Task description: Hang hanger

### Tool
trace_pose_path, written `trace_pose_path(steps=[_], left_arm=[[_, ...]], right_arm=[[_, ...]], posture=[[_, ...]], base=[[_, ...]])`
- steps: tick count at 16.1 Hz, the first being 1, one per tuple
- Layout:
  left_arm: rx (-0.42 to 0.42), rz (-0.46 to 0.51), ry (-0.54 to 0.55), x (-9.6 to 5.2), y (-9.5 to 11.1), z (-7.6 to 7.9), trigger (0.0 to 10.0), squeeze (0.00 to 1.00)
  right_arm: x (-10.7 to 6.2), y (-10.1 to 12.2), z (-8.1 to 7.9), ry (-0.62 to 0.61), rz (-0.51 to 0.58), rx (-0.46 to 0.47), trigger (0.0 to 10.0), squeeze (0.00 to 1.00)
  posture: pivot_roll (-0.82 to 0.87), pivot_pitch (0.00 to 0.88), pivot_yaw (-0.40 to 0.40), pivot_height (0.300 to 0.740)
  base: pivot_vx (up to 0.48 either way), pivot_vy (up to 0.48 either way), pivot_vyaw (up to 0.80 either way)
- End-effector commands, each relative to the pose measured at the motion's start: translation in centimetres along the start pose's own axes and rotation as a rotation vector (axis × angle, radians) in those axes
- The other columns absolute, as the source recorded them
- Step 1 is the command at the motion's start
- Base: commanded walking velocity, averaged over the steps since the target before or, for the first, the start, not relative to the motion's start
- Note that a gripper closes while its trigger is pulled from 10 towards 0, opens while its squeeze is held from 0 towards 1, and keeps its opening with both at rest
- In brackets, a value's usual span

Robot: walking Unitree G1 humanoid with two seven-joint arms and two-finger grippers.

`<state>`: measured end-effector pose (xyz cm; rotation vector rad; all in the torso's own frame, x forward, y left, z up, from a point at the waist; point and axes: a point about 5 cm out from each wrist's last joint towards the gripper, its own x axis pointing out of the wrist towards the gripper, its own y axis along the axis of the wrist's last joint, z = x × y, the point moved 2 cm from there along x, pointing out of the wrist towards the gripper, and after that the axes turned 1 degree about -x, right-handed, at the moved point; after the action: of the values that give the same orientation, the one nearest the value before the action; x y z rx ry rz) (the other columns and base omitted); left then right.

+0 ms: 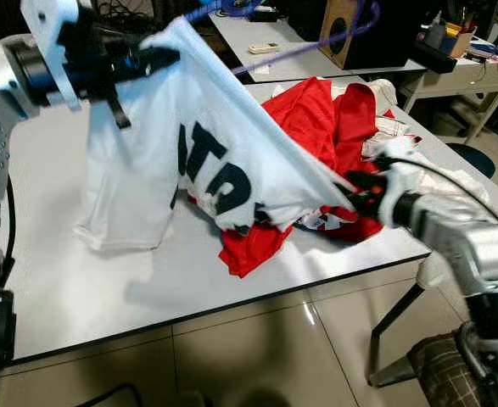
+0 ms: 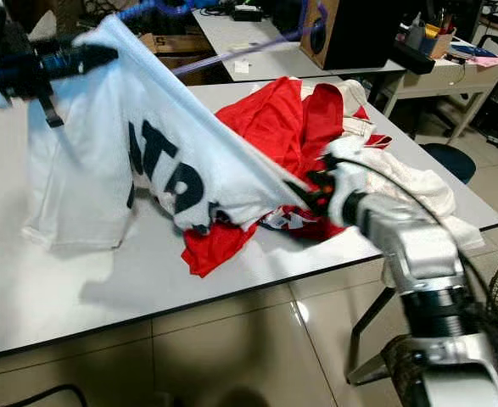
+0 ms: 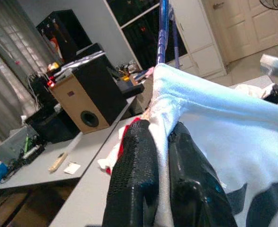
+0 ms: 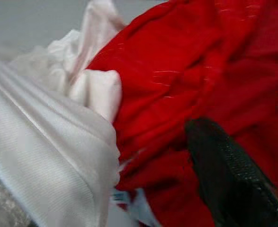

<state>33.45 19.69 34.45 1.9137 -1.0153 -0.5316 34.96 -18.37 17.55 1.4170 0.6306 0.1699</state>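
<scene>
White shirt [image 1: 206, 144] is pinched by left end effector [image 3: 161, 142], raised above tabletop [image 1: 79, 288]; its lower edge is at open right end effector [image 1: 359, 188] beside red garment [image 1: 316, 127]. Blue hanger [image 3: 163, 28] is seen above shirt.

Left end effector [image 1: 159, 58] lifts white shirt [image 1: 189, 153] above table [image 1: 70, 288].

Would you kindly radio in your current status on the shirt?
Left gripper shut on white T-shirt, held high. Right gripper at its lower edge, grip unclear. Red garment heaped beneath on table. Purple hanger behind.
</scene>
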Motion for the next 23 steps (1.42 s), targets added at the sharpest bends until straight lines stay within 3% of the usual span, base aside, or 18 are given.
trace_pose_path(steps=[1, 5, 7, 10, 11, 13, 15, 16, 18, 19, 23], left_arm=[[0.059, 0.033, 0.071, -1.8, 1.7, -1.2, 0.0, 0.0], [0.012, 0.027, 0.013, -2.0, 0.7, 0.7, 0.0, 0.0], [-0.022, 0.024, -0.036, -2.3, -0.1, 2.3, 0.0, 0.0], [-0.046, 0.009, -0.074, -2.5, -0.5, 3.6, 0.0, 0.0], [-0.108, -0.048, -0.149, -2.5, -2.1, 6.3, 0.0, 0.0], [-0.079, -0.17, -0.168, -2.2, -4.2, 7.2, 0.0, 0.0], [-0.071, -0.206, -0.191, -2.2, -4.9, 7.6, 0.0, 0.0], [-0.056, -0.233, -0.143, -1.8, -5.5, 7.1, 0.0, 0.0], [-0.034, -0.233, -0.045, -1.4, -5.4, 6.1, 0.0, 0.0], [-0.033, -0.241, -0.05, -1.1, -5.4, 6.2, 0.0, 0.0], [-0.031, -0.234, -0.104, 1.3, -5.6, 7.5, 0.0, 0.0]], right_arm=[[-1.2, -0.9, 2.8, -0.116, -0.037, 0.03, 0.0, 0.0], [-2.1, 2.1, 6.1, -0.243, 0.181, 0.199, 0.0, 0.0], [-2.9, 3.7, 8.0, -0.31, 0.322, 0.37, 0.0, 0.0], [-3.4, 4.3, 9.0, -0.331, 0.376, 0.45, 0.0, 0.0], [-3.9, 5.6, 9.7, -0.309, 0.438, 0.525, 0.0, 0.0], [-3.9, 6.8, 9.0, -0.256, 0.463, 0.531, 0.0, 0.0], [-3.9, 7.3, 8.7, -0.241, 0.473, 0.523, 0.0, 0.0], [-4.0, 8.1, 8.4, -0.22, 0.483, 0.503, 0.0, 0.0], [-3.8, 8.5, 7.5, -0.186, 0.454, 0.45, 0.0, 0.0], [-3.6, 8.5, 6.9, -0.181, 0.423, 0.389, 0.0, 0.0], [-2.3, 10.1, 3.6, -0.086, 0.418, 0.327, 0.0, 0.0]], posture=[[0.1, 0.0, -0.024, 0.74], [0.09, 0.0, -0.032, 0.74], [0.09, 0.0, -0.032, 0.74], [0.09, 0.0, -0.033, 0.74], [0.08, 0.0, -0.041, 0.74], [0.08, 0.0, -0.041, 0.74], [0.08, 0.0, -0.045, 0.74], [0.07, 0.0, -0.042, 0.74], [0.07, 0.0, -0.04, 0.74], [0.07, 0.0, -0.041, 0.74], [0.06, 0.0, -0.036, 0.74]], base=[[0.0, 0.0, 0.0], [0.0, 0.0, 0.0], [0.0, 0.0, 0.0], [0.0, 0.0, 0.0], [0.0, 0.0, 0.0], [0.0, 0.0, 0.0], [0.0, 0.0, 0.0], [0.0, 0.0, 0.0], [0.0, 0.0, 0.0], [0.0, 0.0, 0.0], [0.0, 0.0, 0.0]])
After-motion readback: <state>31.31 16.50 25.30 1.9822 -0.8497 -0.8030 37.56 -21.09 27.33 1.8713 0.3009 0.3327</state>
